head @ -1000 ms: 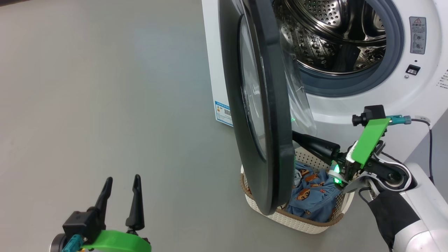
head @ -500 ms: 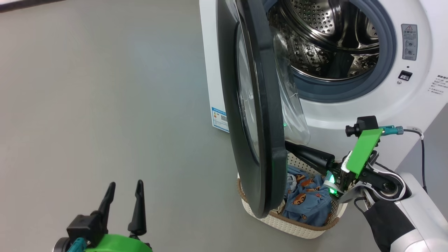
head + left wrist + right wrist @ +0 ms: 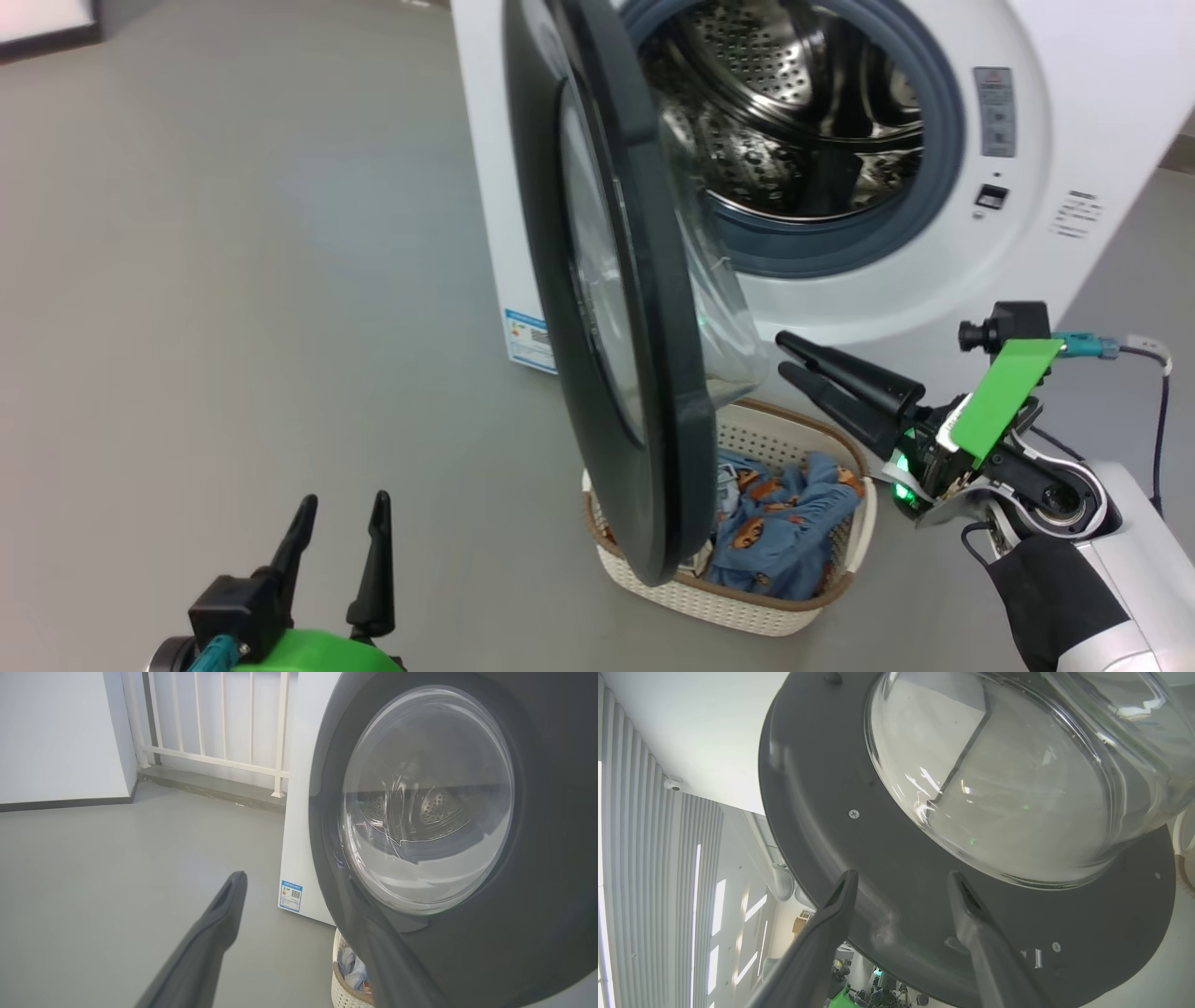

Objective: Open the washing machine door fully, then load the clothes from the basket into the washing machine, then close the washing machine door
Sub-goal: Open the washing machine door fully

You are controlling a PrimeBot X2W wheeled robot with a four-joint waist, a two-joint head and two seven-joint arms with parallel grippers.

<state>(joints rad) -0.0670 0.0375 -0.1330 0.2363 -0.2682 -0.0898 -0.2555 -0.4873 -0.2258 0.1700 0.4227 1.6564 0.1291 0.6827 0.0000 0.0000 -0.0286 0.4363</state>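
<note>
The washing machine (image 3: 1055, 140) stands at the upper right with its steel drum (image 3: 775, 121) exposed. The washing machine door (image 3: 663, 308) hangs part open, seen almost edge-on. Under the door's lower edge sits the basket (image 3: 738, 611), with the blue printed clothes (image 3: 780, 532) inside. My right gripper (image 3: 784, 357) is open and empty, just right of the door and above the basket. In the right wrist view that gripper (image 3: 902, 879) points at the door's dark inner face (image 3: 822, 788), below the glass bowl (image 3: 1008, 779). My left gripper (image 3: 343, 509) is open low on the left, facing the door's outer face (image 3: 551, 812).
Bare grey floor (image 3: 233, 280) spreads left of the machine. A blue label (image 3: 527, 341) marks the machine's lower left corner. A white railing (image 3: 210, 742) and wall stand behind. A cable (image 3: 1158, 392) runs by my right wrist.
The head camera has shifted. My right gripper went from shut to open, and its fingertips, earlier hidden behind the door, now show to the right of it. The left gripper stays open.
</note>
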